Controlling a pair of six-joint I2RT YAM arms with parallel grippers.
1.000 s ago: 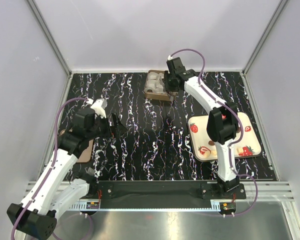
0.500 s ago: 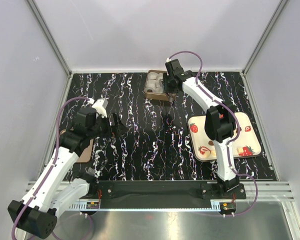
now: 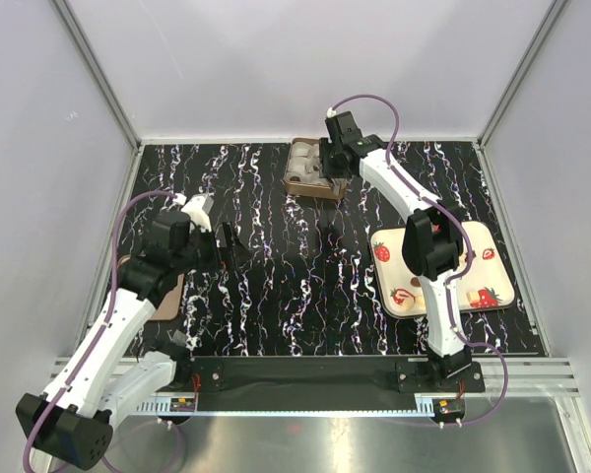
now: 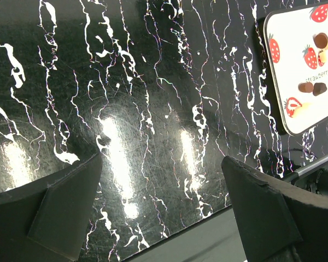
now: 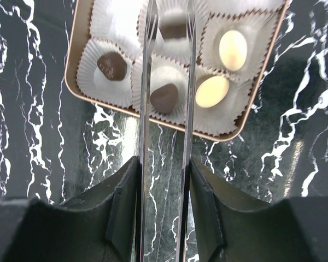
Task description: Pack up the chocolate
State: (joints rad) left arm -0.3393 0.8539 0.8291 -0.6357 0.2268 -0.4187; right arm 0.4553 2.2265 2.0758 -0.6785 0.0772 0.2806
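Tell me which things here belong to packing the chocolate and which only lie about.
For the job:
- chocolates in paper cups in the box
- loose chocolates on the strawberry tray
- right gripper, empty, over the box

Lying about:
- brown flat thing under the left arm
- left gripper, open and empty, over bare table
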